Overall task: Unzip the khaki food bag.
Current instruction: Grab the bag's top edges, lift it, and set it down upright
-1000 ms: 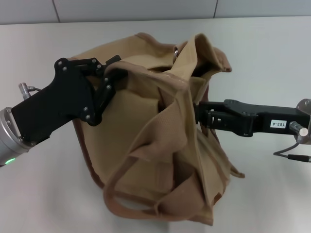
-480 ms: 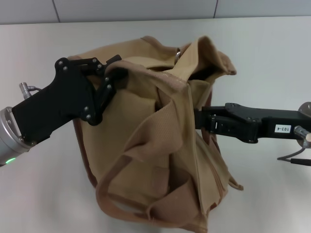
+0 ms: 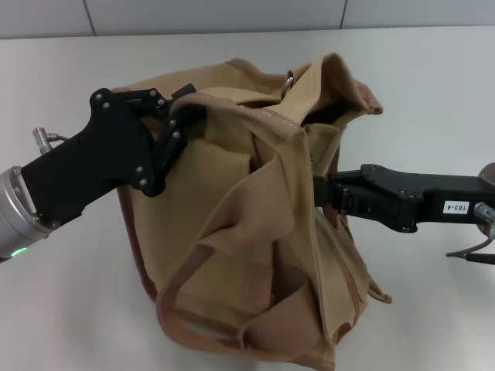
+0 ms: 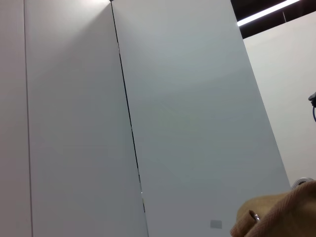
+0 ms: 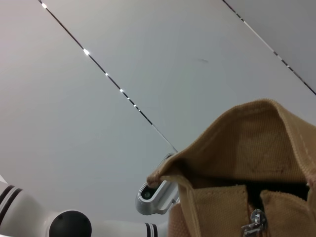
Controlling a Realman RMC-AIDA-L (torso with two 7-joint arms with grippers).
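Note:
The khaki food bag [image 3: 232,216] stands slumped and tilted at the middle of the table, with its webbing handles drooping toward the front. My left gripper [image 3: 183,121] is shut on the bag's upper left rim. From the right, my right gripper [image 3: 317,193] reaches into the fabric near the top opening. It is closing there, its tips buried in a fold. The right wrist view shows the bag's open top corner [image 5: 247,143] and a silver zipper pull [image 5: 254,223] hanging at the dark slot. A corner of the bag [image 4: 286,212] shows in the left wrist view.
The bag rests on a white table [image 3: 69,309] with a pale panelled wall [image 3: 232,15] behind it. A metal ring [image 3: 288,81] sits at the bag's top. A silver part of the robot [image 5: 155,192] shows beyond the bag in the right wrist view.
My right arm has moved only slightly while its gripper closes, and the bag sits about where it was. The left gripper has kept its hold and barely moved.

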